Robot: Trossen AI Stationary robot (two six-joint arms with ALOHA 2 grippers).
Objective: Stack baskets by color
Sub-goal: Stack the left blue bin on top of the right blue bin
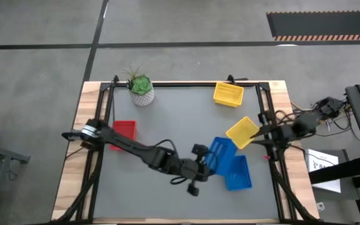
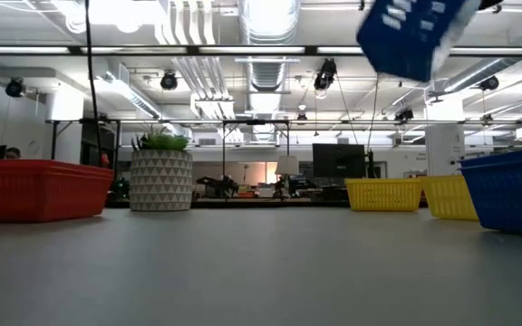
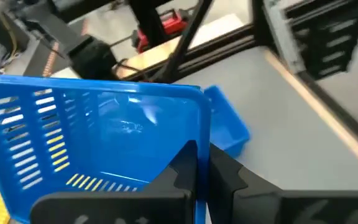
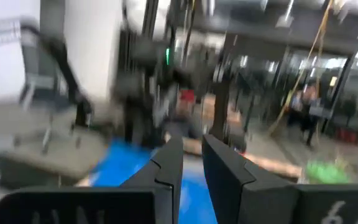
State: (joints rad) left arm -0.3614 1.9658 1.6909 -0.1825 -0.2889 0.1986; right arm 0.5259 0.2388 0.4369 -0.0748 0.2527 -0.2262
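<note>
My left gripper point(image 1: 210, 164) is shut on a blue basket point(image 1: 220, 152), which shows high and tilted in the low view point(image 2: 410, 32). A second blue basket point(image 1: 237, 174) lies on the table just beside and below it. One yellow basket point(image 1: 242, 132) sits near the right edge and another point(image 1: 228, 94) at the far right. A red basket point(image 1: 124, 131) rests flat at the left. My right gripper point(image 4: 191, 158) is raised at the table's right edge point(image 1: 267, 133), its fingers a narrow gap apart with nothing between them. My left gripper pinches one side wall of the blue basket near a corner point(image 3: 199, 146), one finger point(image 3: 182, 171) inside the basket and one point(image 3: 232, 177) outside. The fingers come roughly level from the table's left side. The basket is lifted clear of the table and tilted.
A green plant in a white pot point(image 1: 141, 89) stands at the far edge, left of centre. Black frame posts point(image 1: 262, 106) run along the table's left and right sides. Bare grey table lies in the middle and near the front.
</note>
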